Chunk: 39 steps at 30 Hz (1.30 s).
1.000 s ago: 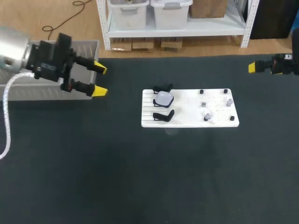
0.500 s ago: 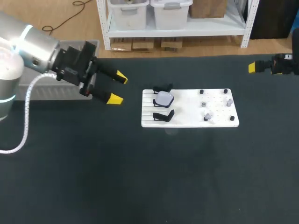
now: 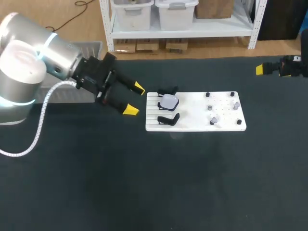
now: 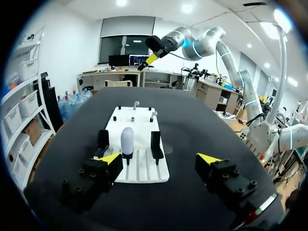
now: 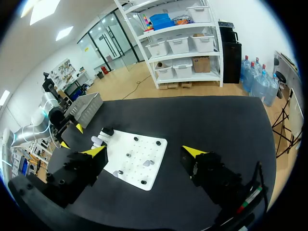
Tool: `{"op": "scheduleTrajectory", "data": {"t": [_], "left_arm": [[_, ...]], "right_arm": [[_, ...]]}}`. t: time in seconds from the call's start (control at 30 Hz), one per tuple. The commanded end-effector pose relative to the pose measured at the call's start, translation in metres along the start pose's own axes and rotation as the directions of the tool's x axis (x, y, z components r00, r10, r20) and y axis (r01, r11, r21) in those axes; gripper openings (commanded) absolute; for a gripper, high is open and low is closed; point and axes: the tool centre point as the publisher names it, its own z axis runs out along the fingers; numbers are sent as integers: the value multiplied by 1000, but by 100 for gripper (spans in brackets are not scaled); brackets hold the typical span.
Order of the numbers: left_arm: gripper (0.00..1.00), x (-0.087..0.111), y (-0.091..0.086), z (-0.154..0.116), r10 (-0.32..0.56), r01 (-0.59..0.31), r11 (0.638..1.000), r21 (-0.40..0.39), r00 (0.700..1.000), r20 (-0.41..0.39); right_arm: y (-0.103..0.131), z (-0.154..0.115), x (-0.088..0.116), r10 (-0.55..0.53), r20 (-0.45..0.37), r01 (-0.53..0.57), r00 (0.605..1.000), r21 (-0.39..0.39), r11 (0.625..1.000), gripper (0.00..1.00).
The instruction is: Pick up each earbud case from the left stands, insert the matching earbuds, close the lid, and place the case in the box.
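A white earbud case (image 3: 168, 101) stands on the middle one of three black stands (image 3: 168, 119) at the left end of a white board (image 3: 192, 126). Small earbuds (image 3: 213, 119) sit on pegs at the board's right half. My left gripper (image 3: 134, 99) hangs open just left of the board, its fingers pointing at the stands. Seen from the left wrist, the case (image 4: 127, 140) is ahead of the open gripper (image 4: 161, 161), nearer one fingertip. My right gripper (image 3: 262, 70) stays open at the table's far right edge, well away from the board (image 5: 139, 166).
A grey box (image 3: 94, 48) sits at the table's far left, partly hidden behind my left arm; the right wrist view shows the box (image 5: 86, 103) beyond the board. Dark table cloth surrounds the board on every side.
My left arm has swung right from beside the grey box to just short of the board's left end, with its fingers open throughout. The right arm has not moved.
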Motion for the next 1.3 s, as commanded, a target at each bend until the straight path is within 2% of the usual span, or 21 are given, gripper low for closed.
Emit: {"op": "scheduleTrajectory", "data": {"t": [0.03,0.47,0.67,1.1,1.3], "left_arm": [[100,2,12,9,1,-1,999,39,1000,-1],[100,7,29,34,-27,27,1000,13,999,44],[83,6,40,43,-20,20,1000,0,999,45],[71,6,54,63,-9,9,1000,-1,999,42],[57,9,59,68,-11,11,1000,3,999,49]], "right_arm": [[0,0,0,0,-1,0,1000,2,1000,100],[0,0,0,0,-1,0,1000,2,1000,100],[0,0,0,0,-1,0,1000,2,1000,100],[0,0,0,0,-1,0,1000,2,1000,100],[0,0,0,0,-1,0,1000,2,1000,100]]}}
